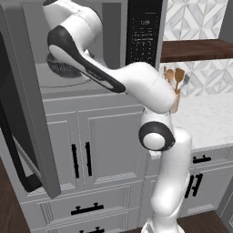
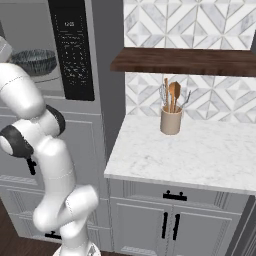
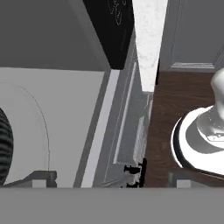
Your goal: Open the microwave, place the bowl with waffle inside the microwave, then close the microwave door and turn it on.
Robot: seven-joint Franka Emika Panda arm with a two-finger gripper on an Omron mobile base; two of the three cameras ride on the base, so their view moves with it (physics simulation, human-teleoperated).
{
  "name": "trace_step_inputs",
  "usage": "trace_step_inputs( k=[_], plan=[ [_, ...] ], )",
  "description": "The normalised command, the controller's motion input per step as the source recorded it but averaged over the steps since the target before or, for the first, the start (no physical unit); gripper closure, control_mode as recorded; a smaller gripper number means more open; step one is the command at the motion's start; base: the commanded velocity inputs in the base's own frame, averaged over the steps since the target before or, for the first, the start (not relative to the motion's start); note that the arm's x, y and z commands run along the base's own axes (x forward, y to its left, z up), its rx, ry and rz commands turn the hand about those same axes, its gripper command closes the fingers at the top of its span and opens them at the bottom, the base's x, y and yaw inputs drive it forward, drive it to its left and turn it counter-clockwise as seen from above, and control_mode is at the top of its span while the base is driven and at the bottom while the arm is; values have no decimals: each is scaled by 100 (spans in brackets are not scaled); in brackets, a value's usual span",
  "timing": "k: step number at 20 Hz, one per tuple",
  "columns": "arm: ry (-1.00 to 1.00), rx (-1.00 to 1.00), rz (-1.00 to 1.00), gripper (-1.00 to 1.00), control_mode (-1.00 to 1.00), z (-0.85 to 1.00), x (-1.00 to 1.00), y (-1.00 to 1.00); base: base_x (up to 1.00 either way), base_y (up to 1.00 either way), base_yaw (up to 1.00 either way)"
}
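The microwave door (image 1: 27, 113) stands swung wide to the left, its long black bar handle (image 1: 18, 159) hanging low at the outer edge, so the whole front of the microwave (image 1: 82, 54) is open. The pale cavity floor (image 3: 65, 127) runs flat to a bright front lip, with the black keypad strip (image 2: 74, 50) bounding it on the right. Beyond that strip the marble counter (image 2: 200, 150) lies broad and mostly bare — a beige utensil crock (image 2: 171, 120) stands near the tiled wall under a dark wooden shelf (image 2: 185, 61).

The bowl (image 2: 34, 61) sits inside the cavity on the round turntable (image 3: 39, 131); the waffle cannot be made out from these angles. In the hand view the bowl's streaked side (image 3: 5, 146) shows at the far left edge, and the gripper (image 3: 109, 180) sits just to its right, over the cavity's front lip and clear of the bowl. Its two fingertips are spread well apart, holding nothing.
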Motion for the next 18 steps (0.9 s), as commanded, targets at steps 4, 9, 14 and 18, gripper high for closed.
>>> trace_step_inputs(
  k=[4,9,14,18],
  plan=[
    [-39,-7,8,-100,-100,-19,-100,-4,0,0,0],
    [-25,-6,14,-100,-100,-51,-100,-34,0,0,0],
    [-2,0,9,-100,-100,-60,-79,-96,0,0,0],
    [-5,0,18,-100,-100,-93,-51,-83,0,0,0]
  ],
)
